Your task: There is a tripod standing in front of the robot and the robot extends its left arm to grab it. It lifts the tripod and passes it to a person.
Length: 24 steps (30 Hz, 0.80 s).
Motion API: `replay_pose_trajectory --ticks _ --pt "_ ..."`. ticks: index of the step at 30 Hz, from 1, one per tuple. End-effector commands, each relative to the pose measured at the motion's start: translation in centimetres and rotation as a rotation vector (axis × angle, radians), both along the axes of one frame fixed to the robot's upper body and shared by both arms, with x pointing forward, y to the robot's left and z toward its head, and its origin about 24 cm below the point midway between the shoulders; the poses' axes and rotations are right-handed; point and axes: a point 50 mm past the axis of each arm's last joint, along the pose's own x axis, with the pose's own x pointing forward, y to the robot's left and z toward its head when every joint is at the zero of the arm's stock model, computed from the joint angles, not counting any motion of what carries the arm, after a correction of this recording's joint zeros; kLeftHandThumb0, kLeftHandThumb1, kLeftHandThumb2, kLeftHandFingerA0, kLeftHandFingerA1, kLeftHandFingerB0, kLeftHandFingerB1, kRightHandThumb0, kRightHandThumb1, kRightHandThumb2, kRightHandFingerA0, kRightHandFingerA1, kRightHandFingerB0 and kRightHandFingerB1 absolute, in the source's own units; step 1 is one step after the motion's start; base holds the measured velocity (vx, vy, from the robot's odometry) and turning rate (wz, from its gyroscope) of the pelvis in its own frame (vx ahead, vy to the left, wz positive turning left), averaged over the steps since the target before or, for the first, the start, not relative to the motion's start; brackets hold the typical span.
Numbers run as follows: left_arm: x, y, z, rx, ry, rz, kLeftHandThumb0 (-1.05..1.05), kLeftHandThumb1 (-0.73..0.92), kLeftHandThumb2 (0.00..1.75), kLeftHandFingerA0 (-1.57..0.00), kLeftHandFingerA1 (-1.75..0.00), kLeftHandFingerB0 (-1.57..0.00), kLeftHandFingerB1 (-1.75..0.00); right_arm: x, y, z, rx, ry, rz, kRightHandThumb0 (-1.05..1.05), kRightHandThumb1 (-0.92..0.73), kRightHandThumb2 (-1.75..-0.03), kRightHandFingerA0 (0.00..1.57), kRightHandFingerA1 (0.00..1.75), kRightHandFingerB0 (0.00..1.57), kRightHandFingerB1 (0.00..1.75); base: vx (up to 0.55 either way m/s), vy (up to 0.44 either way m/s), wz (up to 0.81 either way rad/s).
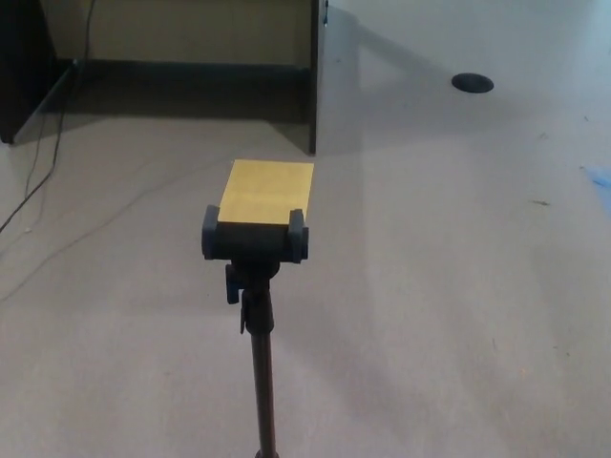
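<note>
Neither of the robot's hands shows in the head view, so nothing can be said of how the fingers stand; nothing has hold of the tripod (pixel 256 286) yet, and the reach looks like the step in hand.

To do it well, the left arm should come in from the picture's left and close on the slim dark pole (pixel 263 382) below the head, not on the clamp (pixel 253 237) itself. The pole is thin and round, so the fingers ought to wrap it fully and squeeze firmly before any lift. A side knock on something this tall and narrow would likely tip it, so the approach should be slow and level. The small knob (pixel 232 282) that sticks out on the left side just under the clamp is best kept clear of. The lift should go straight up, keeping the pole upright, since the top end probably carries most of the weight.

The tripod stands upright near the middle of the view, directly ahead, on the pale grey floor (pixel 458 286). Its legs are out of the picture below. At the top, a dark clamp with two rounded ends grips a flat yellow card (pixel 267 189), which lies tilted away from the camera. Behind stand a dark furniture panel (pixel 312 86) and a cable (pixel 43 162) trailing along the floor at left, both well apart from the tripod. No person is in view.
</note>
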Motion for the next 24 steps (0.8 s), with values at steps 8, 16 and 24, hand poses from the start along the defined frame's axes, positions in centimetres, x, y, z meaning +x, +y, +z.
replay_pose_trajectory --ticks 8,16,24 --pt "4.2 -1.4 3.2 -0.218 -0.378 0.072 -0.55 0.35 0.78 -0.03 -0.36 -0.03 -0.2 0.1 -1.3 0.8 -0.023 -0.035 0.068 -0.39 -0.68 -0.6 0.66 0.41 0.4 0.33 0.0 0.0 0.0" --pt "9.3 -5.2 8.2 -0.284 -0.546 -0.108 -0.57 0.36 0.77 -0.02 -0.41 -0.02 -0.15 -1.1 -1.1 0.2 -0.03 -0.018 0.076 -0.49 -0.55 -0.82 0.68 0.58 0.31 0.44 0.0 0.0 0.0" --pt "13.0 -9.2 12.4 -0.339 -0.617 -0.237 -0.75 0.43 0.54 -0.08 -0.31 0.0 -0.16 -0.6 -1.1 0.5 -0.036 -0.037 0.071 -0.5 -0.55 -0.81 0.67 0.57 0.31 0.44 0.0 0.0 0.0"
